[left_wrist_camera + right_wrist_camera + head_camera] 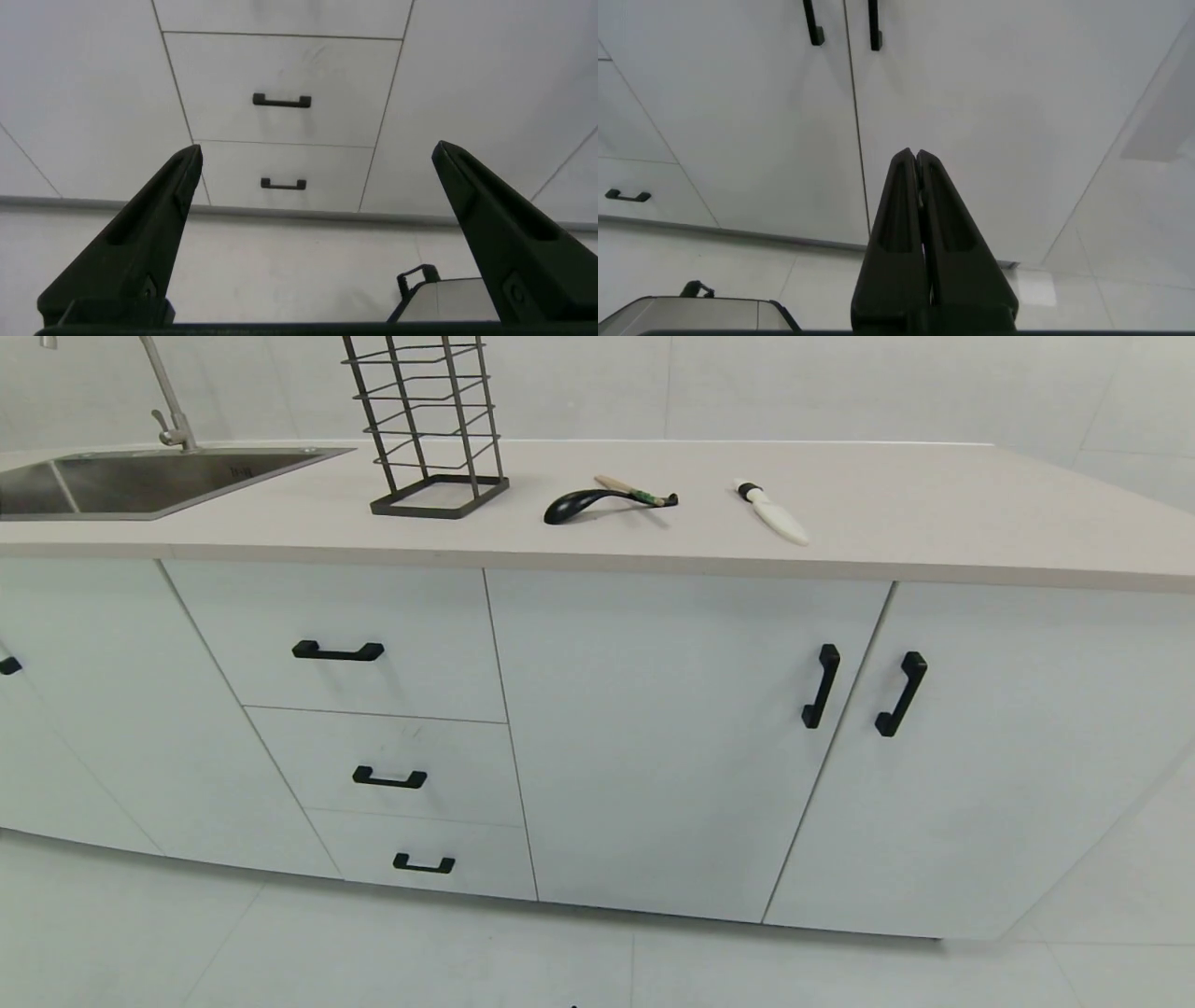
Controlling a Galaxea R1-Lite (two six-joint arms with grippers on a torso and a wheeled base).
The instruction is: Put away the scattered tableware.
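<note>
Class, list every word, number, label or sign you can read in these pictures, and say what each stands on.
On the inner wall of the sink, a small dark mark: too small to read.
On the wooden stick, a green band: too blurred to tell if it bears print.
Nothing readable on the cupboard fronts, counter or rack.

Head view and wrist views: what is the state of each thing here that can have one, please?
left gripper: open, empty.
right gripper: shut, empty.
three drawers: all shut.
cabinet doors: shut.
wire rack: upright, empty.
black spoon: lying on the countertop.
white utensil: lying flat on the countertop.
</note>
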